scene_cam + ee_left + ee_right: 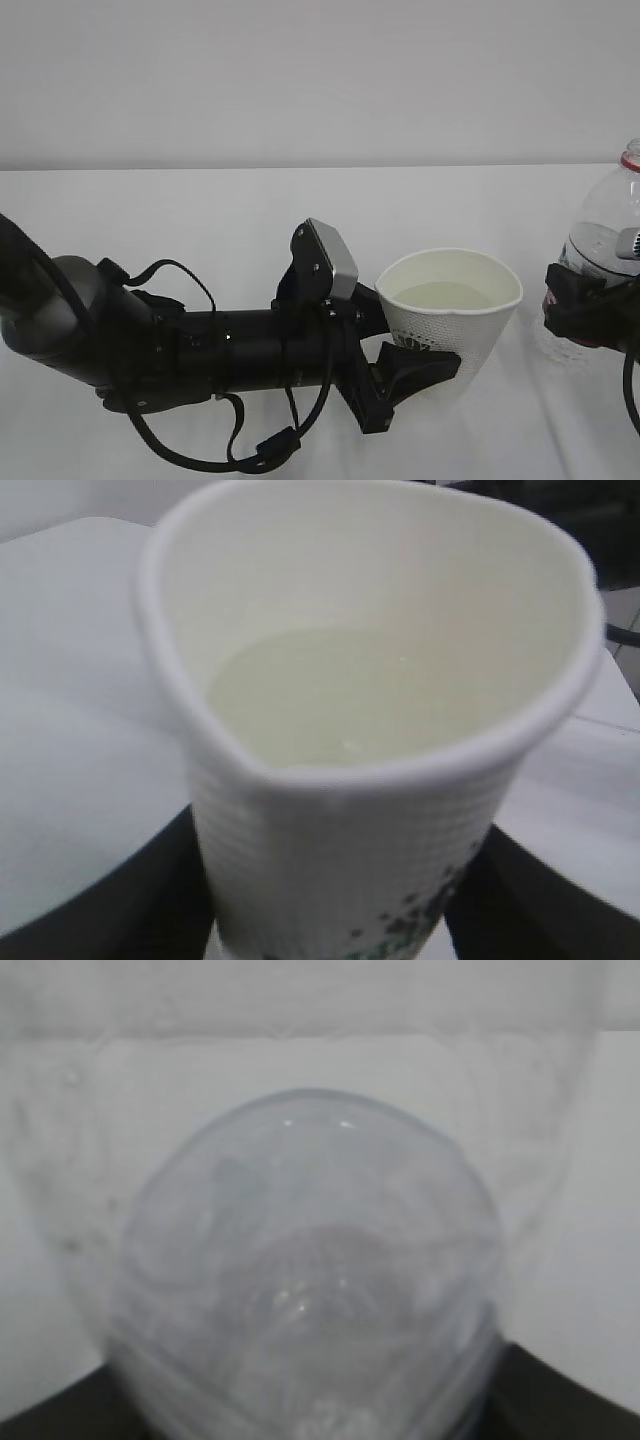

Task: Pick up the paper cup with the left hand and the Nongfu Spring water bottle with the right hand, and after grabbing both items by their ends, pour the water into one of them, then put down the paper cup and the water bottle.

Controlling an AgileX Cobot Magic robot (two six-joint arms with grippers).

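- Paper cup sits upright between the jaws of the left hand, which clasps its lower half; the squeezed rim has gone from round to a blunt triangle.
- Water lies pale and still inside the cup, well below the rim.
- The Nongfu Spring water bottle stands upright at the right hand, whose black jaws grasp its body below the red neck ring.
- Both rest over the white table, cup and bottle apart.
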